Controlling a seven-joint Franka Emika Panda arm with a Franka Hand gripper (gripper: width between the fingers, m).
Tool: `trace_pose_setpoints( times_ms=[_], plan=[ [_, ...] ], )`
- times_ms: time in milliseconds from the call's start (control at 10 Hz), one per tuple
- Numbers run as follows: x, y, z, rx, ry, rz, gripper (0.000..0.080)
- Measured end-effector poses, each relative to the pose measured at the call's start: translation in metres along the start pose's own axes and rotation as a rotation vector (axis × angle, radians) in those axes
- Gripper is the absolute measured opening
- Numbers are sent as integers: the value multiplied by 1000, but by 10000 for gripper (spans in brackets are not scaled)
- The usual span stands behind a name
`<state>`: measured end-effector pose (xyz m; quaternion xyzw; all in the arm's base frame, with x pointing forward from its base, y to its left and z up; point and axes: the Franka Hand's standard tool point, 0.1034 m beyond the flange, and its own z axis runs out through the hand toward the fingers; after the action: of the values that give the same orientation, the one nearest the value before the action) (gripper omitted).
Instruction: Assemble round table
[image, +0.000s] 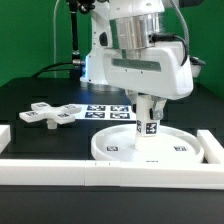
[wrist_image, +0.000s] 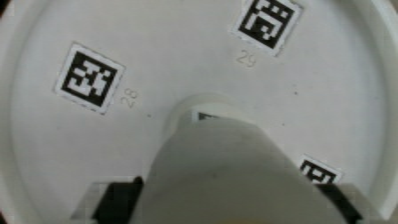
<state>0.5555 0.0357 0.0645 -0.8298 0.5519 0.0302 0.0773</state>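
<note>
Fingers: the fingers (wrist_image: 118, 198) were closed on the leg (image: 149, 122), one on each side of its upper part.
Leg: the short thick cylinder stood upright over the middle of the round disc (image: 115, 146), a square tag on its side facing the exterior view. In the wrist view its lower end met the disc's centre; whether it was fully seated could not be told.
Round disc: it lay flat on the black surface (image: 45, 92) with its rim up, just behind the front border bar (image: 90, 176), and several square tags showed on its face.
Foot piece: the cross-shaped foot piece (image: 50, 114) stood on its short peg on the surface, well apart from the disc toward the exterior view's left.
Marker board: the marker board (image: 107, 110) lay between the foot piece and the disc, behind both.
Arm: the arm (image: 140, 55) hung straight above the disc.
</note>
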Motion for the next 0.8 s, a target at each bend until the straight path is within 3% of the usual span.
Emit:
trace_pose_setpoints(
  times_ms=[400, 500, 600, 700, 800],
  plan=[
    [-2, -1, 1, 9, -15, 156, 409],
    [-2, -1, 1, 9, -15, 141, 521],
    [-4, -2, 1, 6, -10, 94, 521],
    [-8, -5, -1, 4, -3, 13, 608],
    [-10, -6, -2, 6, -3, -30, 640]
  ],
)
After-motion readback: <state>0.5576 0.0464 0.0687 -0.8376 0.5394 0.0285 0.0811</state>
